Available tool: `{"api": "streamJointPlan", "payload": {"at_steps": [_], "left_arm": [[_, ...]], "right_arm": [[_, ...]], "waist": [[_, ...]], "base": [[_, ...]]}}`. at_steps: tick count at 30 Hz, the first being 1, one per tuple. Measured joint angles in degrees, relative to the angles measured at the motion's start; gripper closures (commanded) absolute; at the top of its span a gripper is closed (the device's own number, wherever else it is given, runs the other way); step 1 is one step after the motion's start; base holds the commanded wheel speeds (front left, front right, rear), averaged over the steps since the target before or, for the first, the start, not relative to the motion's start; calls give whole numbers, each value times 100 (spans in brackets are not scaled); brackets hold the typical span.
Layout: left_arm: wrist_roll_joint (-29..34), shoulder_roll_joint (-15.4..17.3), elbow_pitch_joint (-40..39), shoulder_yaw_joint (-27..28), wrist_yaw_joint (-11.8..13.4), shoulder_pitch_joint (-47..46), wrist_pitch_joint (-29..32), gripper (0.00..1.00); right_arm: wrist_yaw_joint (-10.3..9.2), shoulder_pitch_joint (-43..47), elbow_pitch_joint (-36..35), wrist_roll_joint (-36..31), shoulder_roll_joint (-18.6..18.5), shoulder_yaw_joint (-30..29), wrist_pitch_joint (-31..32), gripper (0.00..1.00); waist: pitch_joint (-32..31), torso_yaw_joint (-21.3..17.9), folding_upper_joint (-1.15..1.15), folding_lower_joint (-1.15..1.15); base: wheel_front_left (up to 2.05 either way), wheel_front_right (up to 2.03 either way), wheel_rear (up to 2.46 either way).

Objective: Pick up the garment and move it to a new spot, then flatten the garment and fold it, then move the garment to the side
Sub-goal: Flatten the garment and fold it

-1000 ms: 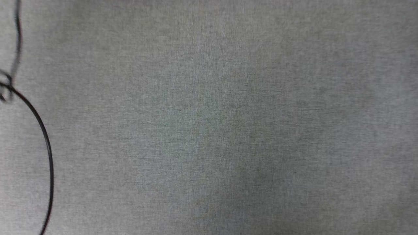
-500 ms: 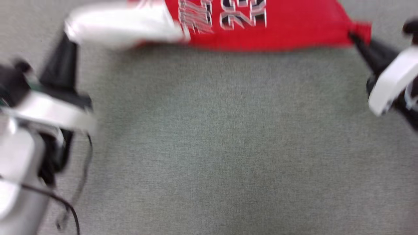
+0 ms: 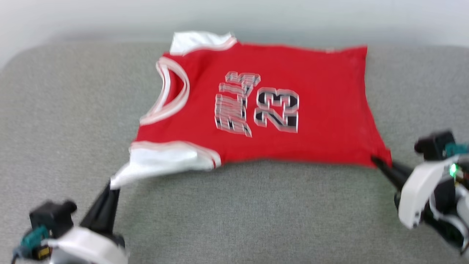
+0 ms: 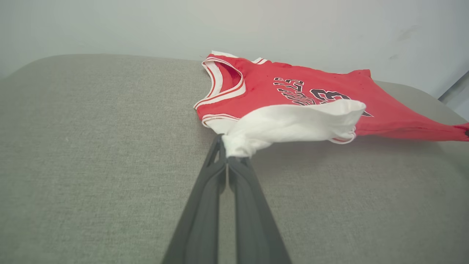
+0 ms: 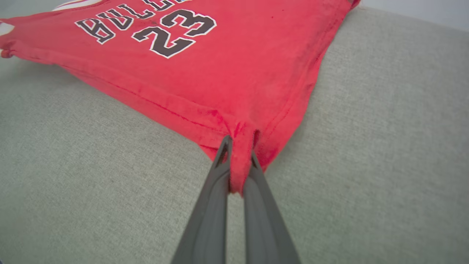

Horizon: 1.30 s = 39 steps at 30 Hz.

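Observation:
The garment (image 3: 263, 110), a red jersey with white sleeves and black lettering with "23", lies spread print-up on the grey cushion (image 3: 238, 212). My left gripper (image 3: 110, 185) is shut on the tip of the near white sleeve (image 4: 289, 123), lifting it a little. My right gripper (image 3: 377, 161) is shut on the near hem corner (image 5: 240, 146), where the red cloth bunches between the fingers. The collar (image 3: 170, 91) points left in the head view, and the far sleeve (image 3: 198, 40) lies at the back edge.
The grey cushion's back edge meets a pale wall (image 3: 256, 18) right behind the garment. Bare fabric stretches in front of the garment and to its left (image 3: 66, 110) and right (image 3: 421, 88).
The head camera has swung up from bare cushion to the whole garment. Both grippers keep their hold on the sleeve and the hem corner.

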Motion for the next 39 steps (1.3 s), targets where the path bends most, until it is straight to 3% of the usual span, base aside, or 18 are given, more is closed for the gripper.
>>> {"api": "streamJointPlan", "payload": {"at_steps": [13, 18, 28, 34, 39], "left_arm": [[-937, -99, 53, -278, -4, 1970, 353, 100], [-1121, -86, 76, -364, -87, 2290, 445, 100], [-793, -47, 282, -412, -196, 1830, 335, 100], [-471, 49, 359, -339, -238, 1076, 261, 100], [-200, 141, 546, -399, -414, 307, 411, 100]], "right_arm": [[1, 1827, -290, 320, -309, -65, 126, 100], [1, 2304, -413, 421, -465, -101, 203, 100], [0, 2428, -600, 454, -430, -272, 215, 100], [0, 2195, -709, 494, -353, -452, 178, 100], [0, 2011, -791, 448, -277, -542, 202, 100]], "waist": [[-1017, -58, 0, 1], [-1121, -54, 0, 1], [-1067, -48, 0, 2], [-972, -94, 0, 2], [-765, -152, 0, 2]], "base": [[0, 0, 0], [0, 0, 0], [0, 0, 0], [0, 0, 0], [0, 0, 0]]}}
